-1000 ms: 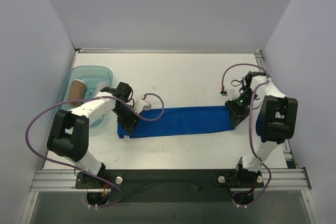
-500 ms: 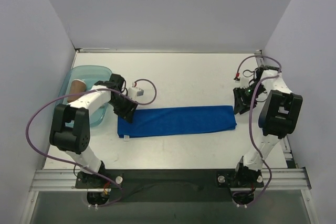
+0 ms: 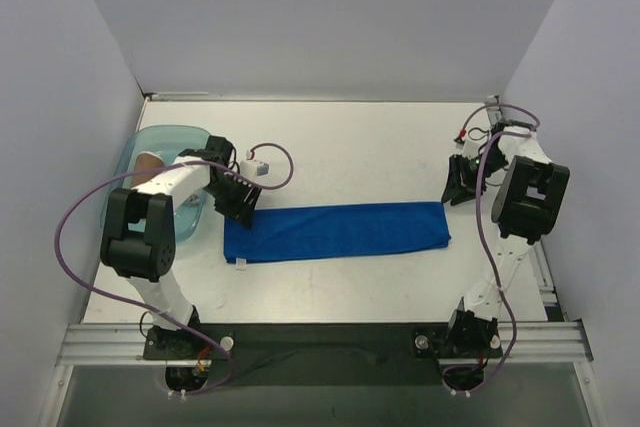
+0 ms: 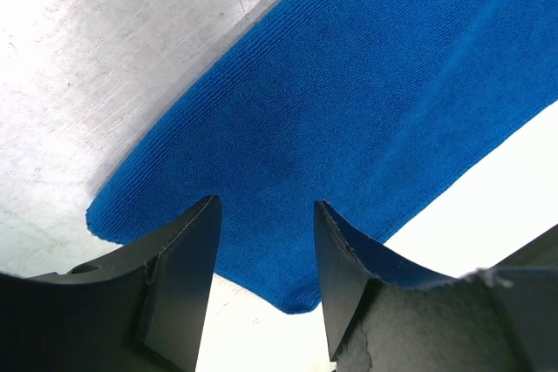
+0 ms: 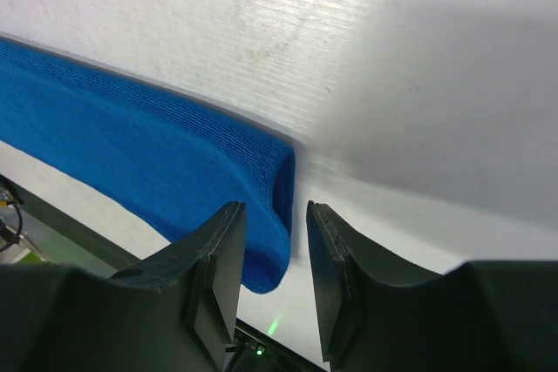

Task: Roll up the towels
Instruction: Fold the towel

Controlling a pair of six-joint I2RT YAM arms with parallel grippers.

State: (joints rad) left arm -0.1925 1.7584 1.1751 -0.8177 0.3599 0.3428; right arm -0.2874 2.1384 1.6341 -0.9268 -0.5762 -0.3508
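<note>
1. A see-through blue basin [image 3: 128, 155] sits at the left edge of the table [image 3: 340, 142], about midway between its near and far edges. A tan roll [image 3: 147, 164] lies inside the basin, with something pale beside it that is too small to make out.
2. The left tool [image 3: 240, 205] hangs just right of the basin, over the left end of the blue towel [image 3: 335, 231]. In the left wrist view the left tool [image 4: 264, 215] is released: its dark fingers [image 4: 187, 259] stand apart with nothing between them. The towel's left end [image 4: 349, 128] lies flat on the table below them.
3. The blue towel lies as a long flat strip, unrolled, running left to right across the middle of the table and somewhat nearer the near edge. A small white tag [image 3: 240, 262] sticks out at its near-left corner.
4. The right tool [image 3: 457, 183] is by the far-right corner of the towel, toward the right edge of the table. In the right wrist view the right tool [image 5: 273, 215] is also released, its fingers [image 5: 222, 259] a little apart and gripping nothing. The folded right end of the towel [image 5: 174, 163] shows beneath the gap, resting on the table.
</note>
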